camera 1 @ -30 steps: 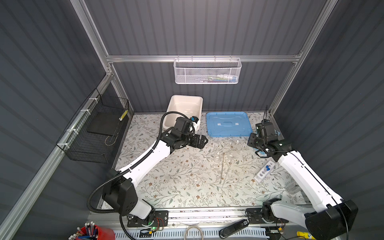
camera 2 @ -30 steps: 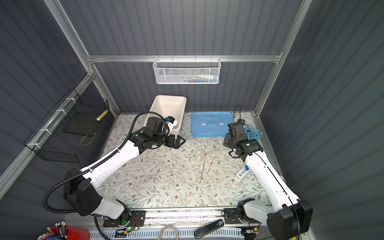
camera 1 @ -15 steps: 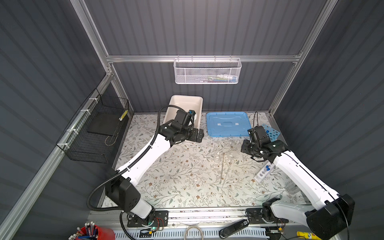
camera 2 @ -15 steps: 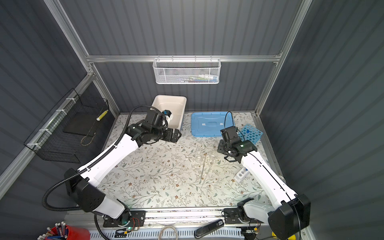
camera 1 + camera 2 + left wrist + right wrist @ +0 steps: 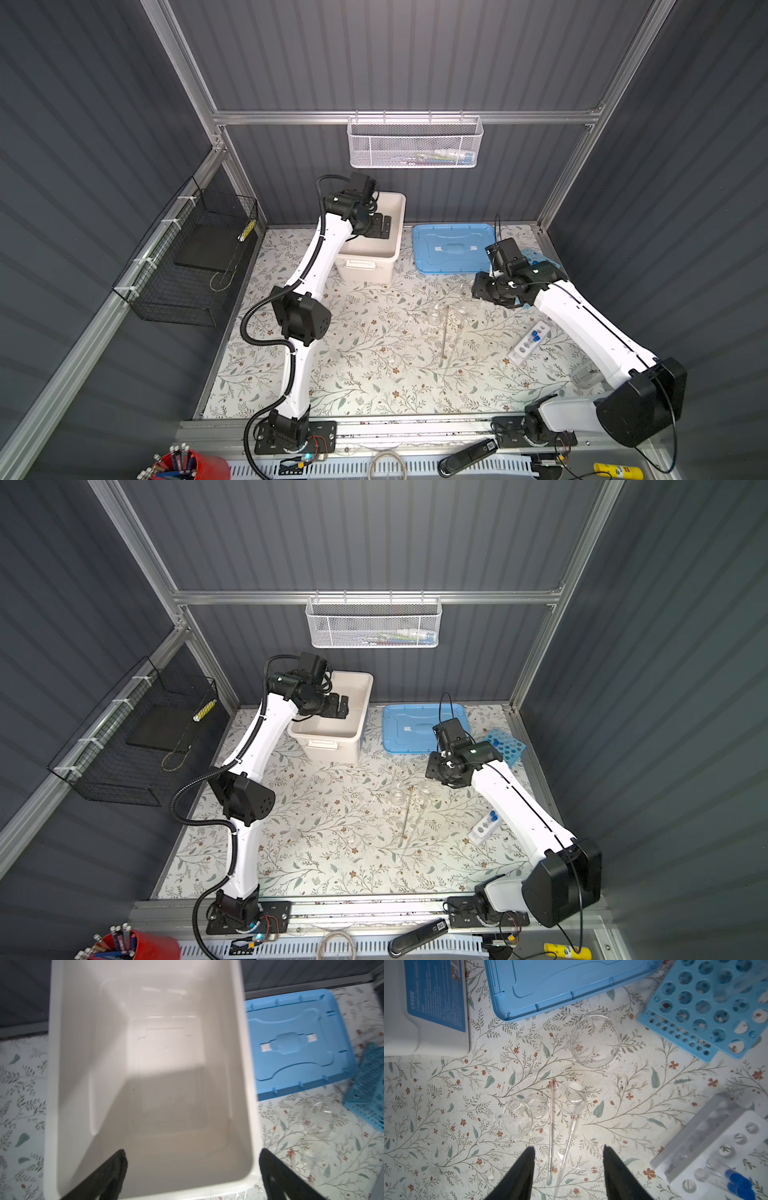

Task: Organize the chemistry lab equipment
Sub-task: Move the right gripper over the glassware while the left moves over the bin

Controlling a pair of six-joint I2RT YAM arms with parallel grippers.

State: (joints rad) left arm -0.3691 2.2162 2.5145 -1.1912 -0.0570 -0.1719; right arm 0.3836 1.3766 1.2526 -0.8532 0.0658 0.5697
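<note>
Barely begun, I judge: the tub [image 5: 70, 1064] under the wide-open, empty left tool [image 5: 192, 1153] holds nothing. Beakers [image 5: 519, 1120] and a glass rod [image 5: 551, 1126] lie loose right of centre in both top views, beneath the part-open, empty right tool [image 5: 569, 1148]; two tubes [image 5: 735, 1180] stand in the white rack [image 5: 519, 351].

A robot lab booth: grey ribbed walls [image 5: 415, 54], aluminium frame [image 5: 407, 117], floral-covered bench [image 5: 374, 365].

A tipped clear beaker [image 5: 519, 1120] and long-stemmed glass vessel [image 5: 574, 1097] flank the thin rod [image 5: 551, 1126] lying flat.
</note>
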